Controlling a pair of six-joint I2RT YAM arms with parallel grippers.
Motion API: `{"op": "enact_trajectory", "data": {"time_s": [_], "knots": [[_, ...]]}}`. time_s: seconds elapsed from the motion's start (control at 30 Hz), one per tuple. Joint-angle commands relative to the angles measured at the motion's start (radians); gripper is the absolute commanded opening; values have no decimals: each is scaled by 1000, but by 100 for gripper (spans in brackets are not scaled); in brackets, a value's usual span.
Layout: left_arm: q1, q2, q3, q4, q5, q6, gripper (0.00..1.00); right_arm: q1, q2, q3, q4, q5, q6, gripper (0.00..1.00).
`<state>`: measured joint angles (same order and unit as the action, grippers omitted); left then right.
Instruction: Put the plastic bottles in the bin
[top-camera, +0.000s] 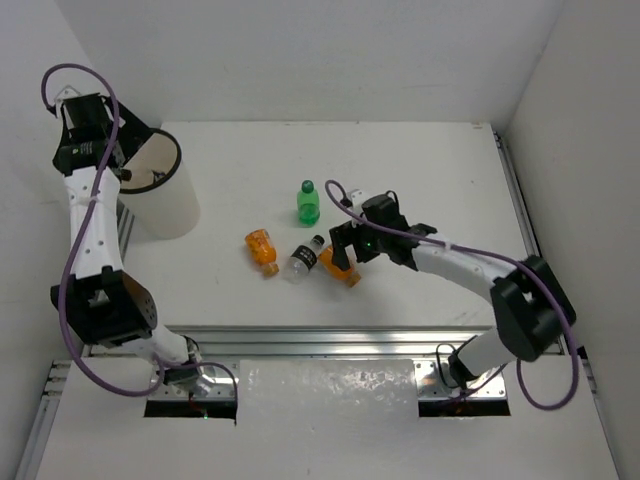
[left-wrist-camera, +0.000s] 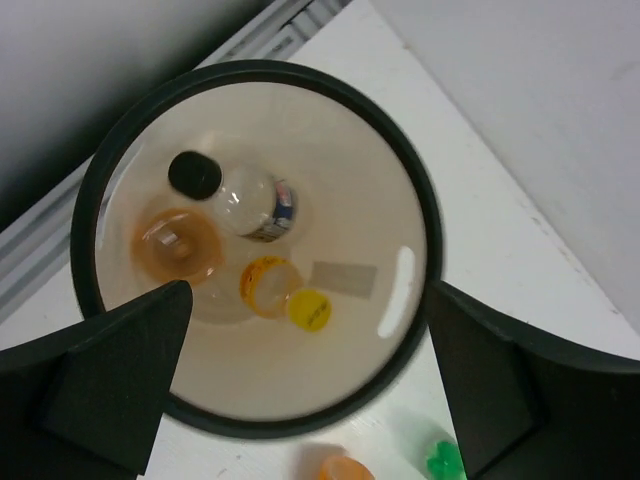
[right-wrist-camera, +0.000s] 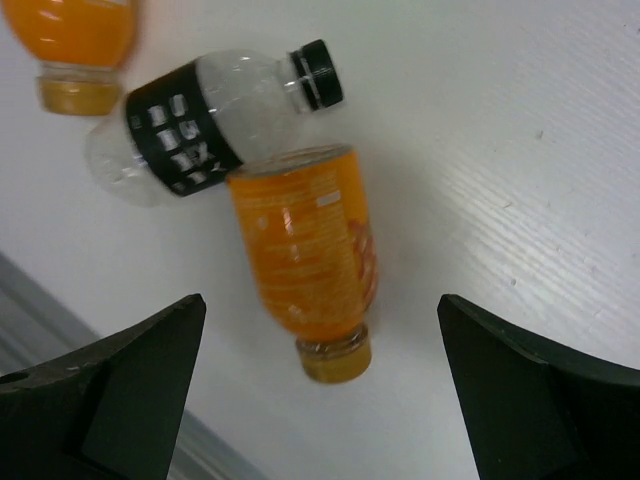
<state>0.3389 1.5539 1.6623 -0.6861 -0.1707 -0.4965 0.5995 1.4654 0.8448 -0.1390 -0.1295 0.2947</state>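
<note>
Lying between the wide-open, empty jaws of your right gripper (right-wrist-camera: 320, 300): an orange bottle (right-wrist-camera: 305, 255), a black-capped clear bottle (right-wrist-camera: 200, 125) touching its far end. Your left gripper (left-wrist-camera: 310, 290) hangs spread wide, holding nothing, the bin (left-wrist-camera: 255, 72) straight below with bottles (left-wrist-camera: 255, 205) inside.

White bin (top-camera: 172, 208) with thin black rim. Inside: orange bottle (left-wrist-camera: 178, 243) at nine o'clock, yellow cap (left-wrist-camera: 309, 309) at five. On white table (top-camera: 430, 170): green bottle (top-camera: 308, 203); clear bottle (right-wrist-camera: 185, 130), black cap, black label with white marks; orange-filled bottle (right-wrist-camera: 305, 250).
</note>
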Motion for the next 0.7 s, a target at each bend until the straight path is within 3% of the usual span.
{"op": "enact_trajectory", "data": {"time_s": [0.0,0.07,0.1,0.33,0.47,0.53,0.57,0.67], "knots": [[-33,-184,22,37,95,48,100,8,130,68,-7,106,-66,96],[-153,-260,10,22,94,85,100,6,177,92,-10,102,-66,90],[-254,-288,-2,19,82,93,100,8,211,94,-7,91,-63,78],[-475,-509,-358,152,310,53,100,17,100,-85,98,76,-9,36],[-683,-618,-651,398,483,-31,100,19,-112,-185,130,105,49,27],[-753,-632,-766,512,600,-78,100,16,-310,-293,201,23,60,26],[-824,-629,-792,587,615,-92,100,14,-388,-343,313,-102,54,27],[-935,-597,-857,727,665,-117,100,13,-644,-487,482,-251,64,27]]}}
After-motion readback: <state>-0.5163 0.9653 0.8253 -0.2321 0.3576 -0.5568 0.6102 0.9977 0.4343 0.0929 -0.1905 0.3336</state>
